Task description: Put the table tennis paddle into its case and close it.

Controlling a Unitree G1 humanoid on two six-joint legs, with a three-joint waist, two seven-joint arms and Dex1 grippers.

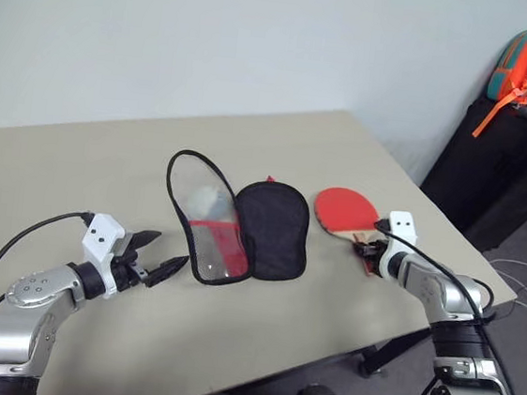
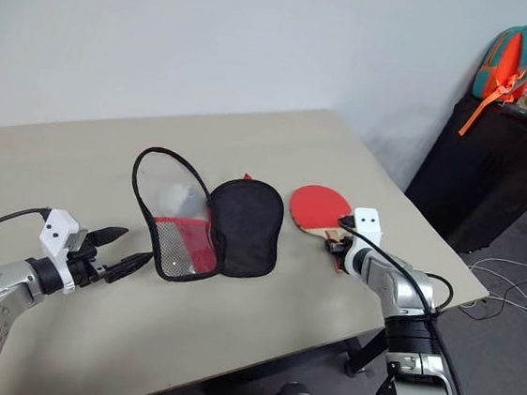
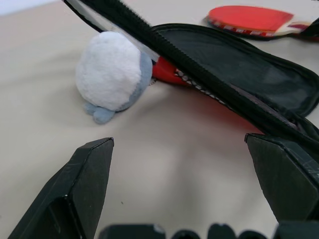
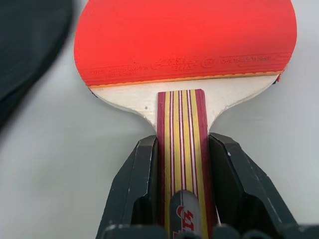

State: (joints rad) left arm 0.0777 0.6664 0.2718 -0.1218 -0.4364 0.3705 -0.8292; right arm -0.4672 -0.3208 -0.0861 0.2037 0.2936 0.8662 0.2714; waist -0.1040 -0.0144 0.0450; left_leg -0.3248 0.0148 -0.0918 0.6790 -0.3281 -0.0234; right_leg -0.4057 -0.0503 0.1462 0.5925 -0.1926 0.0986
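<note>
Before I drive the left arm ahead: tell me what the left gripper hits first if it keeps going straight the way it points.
Most likely the case: the open left gripper points at its raised see-through flap, with bare table between. The depth is hard to judge.

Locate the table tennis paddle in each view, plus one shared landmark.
Left eye view: table tennis paddle, right of the case, handle at the right end effector.
Right eye view: same spot.
Left wrist view: at the far edge, beyond the case.
Right wrist view: dead ahead, handle between the fingers.
Shared landmark: the case.
</note>
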